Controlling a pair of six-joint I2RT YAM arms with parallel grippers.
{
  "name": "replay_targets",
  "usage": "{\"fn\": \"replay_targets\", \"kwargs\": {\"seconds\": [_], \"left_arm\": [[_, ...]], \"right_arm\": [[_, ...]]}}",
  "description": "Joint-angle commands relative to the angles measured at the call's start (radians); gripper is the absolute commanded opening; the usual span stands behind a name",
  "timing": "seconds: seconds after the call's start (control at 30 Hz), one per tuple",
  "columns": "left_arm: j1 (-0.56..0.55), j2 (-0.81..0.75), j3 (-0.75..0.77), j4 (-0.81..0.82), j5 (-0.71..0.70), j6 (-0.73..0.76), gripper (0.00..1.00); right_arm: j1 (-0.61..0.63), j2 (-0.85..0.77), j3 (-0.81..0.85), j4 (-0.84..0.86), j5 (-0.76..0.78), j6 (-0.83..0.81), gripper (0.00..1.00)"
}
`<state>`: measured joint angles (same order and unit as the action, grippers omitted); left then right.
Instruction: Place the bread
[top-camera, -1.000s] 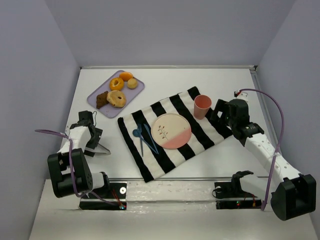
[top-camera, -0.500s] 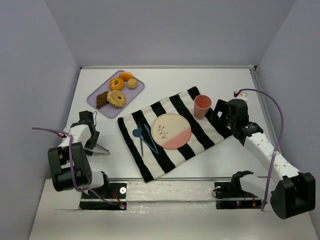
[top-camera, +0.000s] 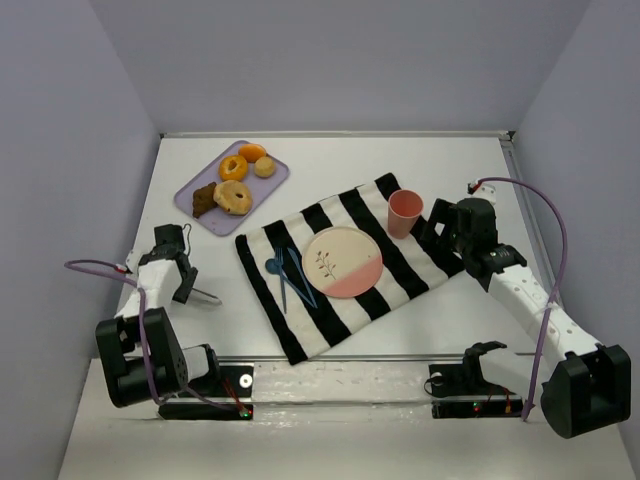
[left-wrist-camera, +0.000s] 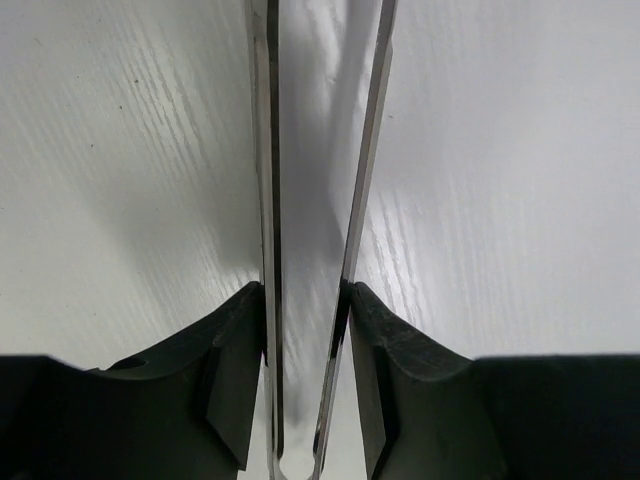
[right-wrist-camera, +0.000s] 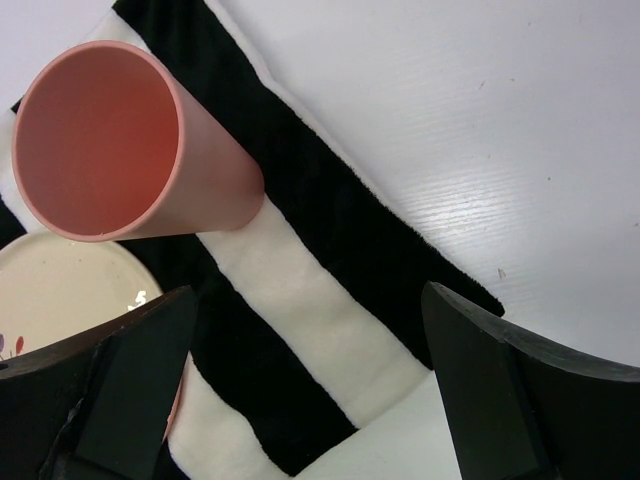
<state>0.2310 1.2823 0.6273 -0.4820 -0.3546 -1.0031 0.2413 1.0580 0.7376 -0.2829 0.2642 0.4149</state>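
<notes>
Though wide before, tongs (left-wrist-camera: 268, 150) now narrow.

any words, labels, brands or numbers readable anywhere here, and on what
None: no words, numbers or brand marks are readable in any view.
The plate carries only a small plant drawing, no lettering.
The cup, striped cloth, purple tray and metal tongs look plain.

Bread (top-camera: 234, 195) on tray (top-camera: 277, 178), rear left; plate (top-camera: 342, 262) and cup (top-camera: 405, 212) on cloth (top-camera: 300, 330)
</notes>
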Motion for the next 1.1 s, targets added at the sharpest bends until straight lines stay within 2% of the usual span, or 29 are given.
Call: {"fn": "replay_targets", "kwargs": {"seconds": [0.0, 0.13, 0.2, 0.3, 0.5, 0.7, 0.87, 1.0, 1.07], "left_arm": [[-0.012, -0.168, 0.051, -0.043, 0.08, 0.124, 0.46], [-0.05, -0.287, 0.155, -0.043, 0.242, 0.259, 0.49], [-0.076, -0.313, 0.204, -0.072, 0.255, 0.285, 0.49], [-0.117, -0.31, 0.294, -0.127, 0.244, 0.311, 0.5], [-0.13, -0.294, 0.374, -0.144, 0.324, 0.382, 0.51], [-0.171, -0.222, 0.396, -0.125, 0.511, 0.48, 0.52], [-0.28, -0.144, 0.436, -0.173, 0.41, 0.483, 0.52], [-0.295, -0.112, 0.442, -0.167, 0.365, 0.477, 0.51], [-0.302, -0.092, 0.453, -0.167, 0.293, 0.475, 0.52]], "right_arm": [[-0.005, -0.027, 0.016, 0.039, -0.002, -0.007, 1.0], [-0.005, -0.03, 0.014, 0.039, -0.022, -0.005, 0.99], [-0.005, -0.032, 0.014, 0.039, -0.028, -0.005, 0.99], [-0.005, -0.042, 0.011, 0.04, -0.036, -0.005, 0.99], [-0.005, -0.072, 0.005, 0.039, -0.034, -0.005, 0.99], [-0.005, -0.078, 0.002, 0.042, -0.023, -0.01, 0.99], [-0.005, -0.069, 0.005, 0.04, -0.028, -0.01, 0.99], [-0.005, -0.076, 0.003, 0.042, -0.026, -0.011, 0.99], [-0.005, -0.075, 0.003, 0.042, -0.025, -0.011, 0.99]]}}
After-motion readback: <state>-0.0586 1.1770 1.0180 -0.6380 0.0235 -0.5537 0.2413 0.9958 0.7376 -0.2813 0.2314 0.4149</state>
